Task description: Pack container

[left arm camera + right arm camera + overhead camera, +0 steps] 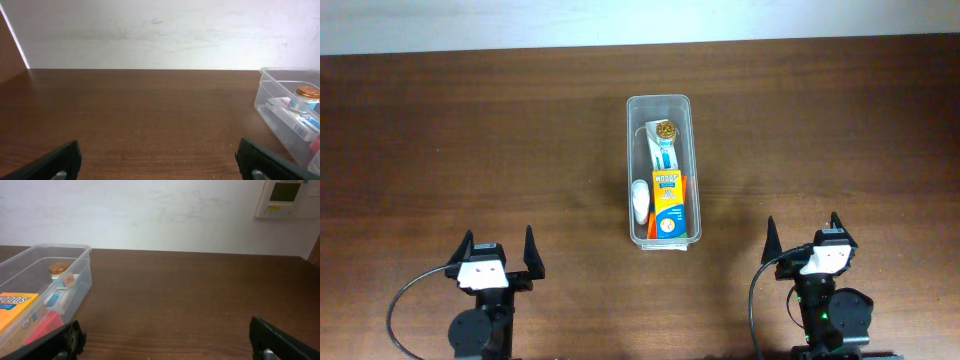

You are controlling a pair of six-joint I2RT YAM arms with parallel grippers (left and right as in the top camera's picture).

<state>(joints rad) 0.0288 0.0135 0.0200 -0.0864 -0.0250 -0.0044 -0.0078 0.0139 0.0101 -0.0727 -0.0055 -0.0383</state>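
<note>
The long clear plastic container [658,97] with rounded corners sat on the dark brown wooden table [470,130]. Inside it lay an orange and yellow cardboard box [669,205] at the near end. A small white object [639,200] lay just beside the box against the container's left wall. A blue and white pack [663,155] ran toward the far end, with a gold-lidded jar by it. No view showed anything loose outside the container, so the packing looked done or nearly so. Whether a lid was meant to follow could not be told, and none was in view. The left gripper [498,240] stood well off the container's near-left corner, jaws spread wide and holding nothing. The right gripper [803,228] stood well off its near-right corner, likewise spread and empty.
</note>
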